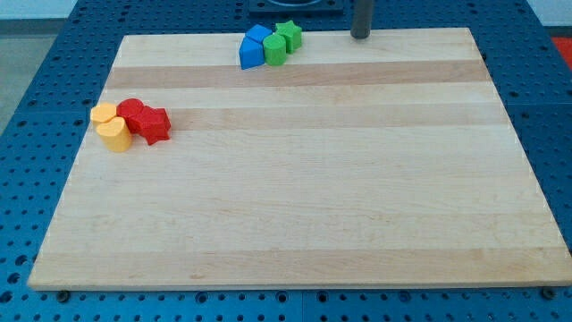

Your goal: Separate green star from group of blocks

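The green star (290, 35) sits at the view's top edge of the wooden board (304, 179), at the right end of a tight group. It touches a green rounded block (274, 49), which sits beside two blue blocks (254, 47) on the left. My tip (360, 36) is at the board's top edge, to the right of the green star, apart from it by a clear gap.
A second group lies at the view's left: two yellow blocks (111, 127) touching a red rounded block (132, 114) and a red star-like block (155, 124). A blue pegboard table (36, 107) surrounds the board.
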`<state>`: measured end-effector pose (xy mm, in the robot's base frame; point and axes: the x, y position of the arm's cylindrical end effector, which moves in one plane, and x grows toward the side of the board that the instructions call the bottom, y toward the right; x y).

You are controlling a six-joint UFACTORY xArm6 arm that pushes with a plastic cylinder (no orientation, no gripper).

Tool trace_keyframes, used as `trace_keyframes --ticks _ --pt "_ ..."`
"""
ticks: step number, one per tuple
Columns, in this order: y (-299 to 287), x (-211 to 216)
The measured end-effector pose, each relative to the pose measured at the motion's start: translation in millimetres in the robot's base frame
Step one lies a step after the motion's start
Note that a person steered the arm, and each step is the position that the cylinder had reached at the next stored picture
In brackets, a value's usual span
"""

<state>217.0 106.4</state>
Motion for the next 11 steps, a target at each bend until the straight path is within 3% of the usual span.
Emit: trace_keyframes --ticks 1,2,4,5,6,7,10,11 --pt "-0.4 101.6" --pt "-105.0 153.9" --pt "-246.2 94.6" --pt "-279.3 62.0" --pt "-247.4 -2.9" --pt "-243.3 -24.6" --pt "-105.9 -24.3" --pt "-90.7 -17.8"
